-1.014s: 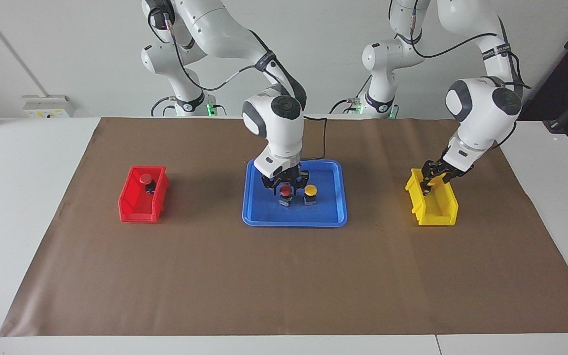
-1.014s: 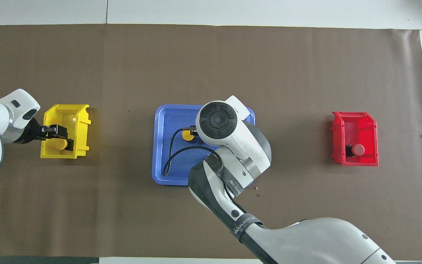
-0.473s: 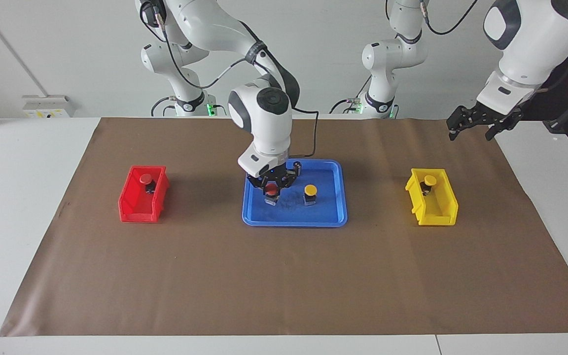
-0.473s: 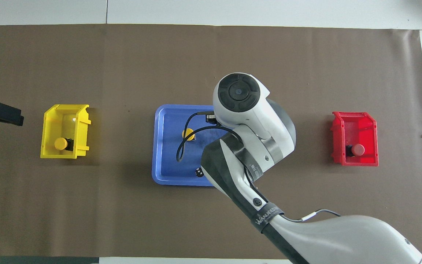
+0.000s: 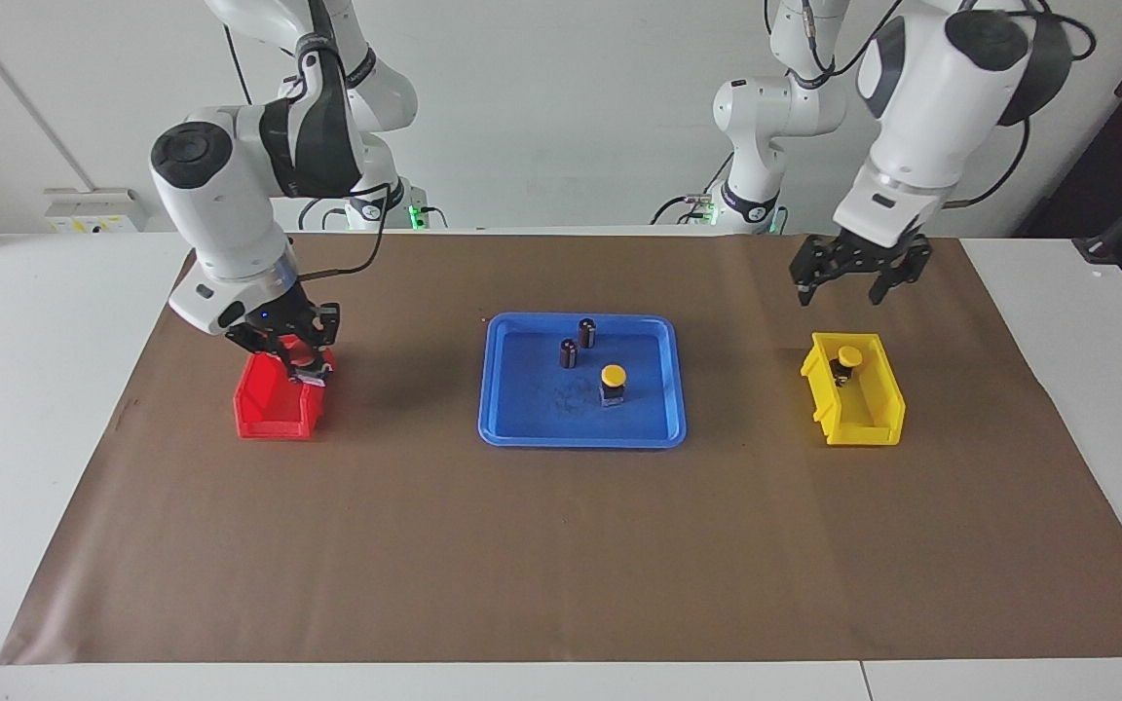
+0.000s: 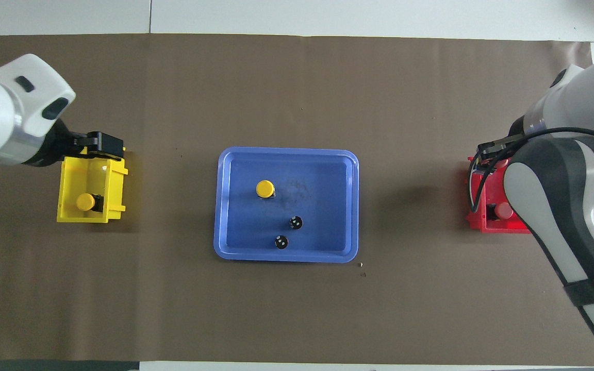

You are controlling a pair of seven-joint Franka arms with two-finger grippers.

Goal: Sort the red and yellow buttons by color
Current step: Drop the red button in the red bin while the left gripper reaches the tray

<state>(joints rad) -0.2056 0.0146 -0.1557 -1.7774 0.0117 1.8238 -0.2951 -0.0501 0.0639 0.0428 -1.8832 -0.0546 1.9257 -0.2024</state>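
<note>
Since the earlier frames the right arm has swung from the blue tray [image 5: 503, 389] at frame centre to the red bin [image 5: 269, 409] at centre-left of the facing view, carrying the red button away from the tray, while the left arm has risen above the yellow bin [image 5: 863, 414] at centre-right. The right gripper [image 5: 296, 358] hangs over the red bin's upper end, clenched on a red button [image 5: 306, 371]; another red button [image 6: 503, 209] lies inside that bin in the overhead view. The left gripper [image 5: 853, 282] hovers high above the yellow bin with its fingers spread and nothing held. One yellow button [image 5: 847, 358] sits in the yellow bin, the other yellow button [image 5: 613, 378] stands in the tray, beside two dark cylinders [image 5: 578, 343].
</note>
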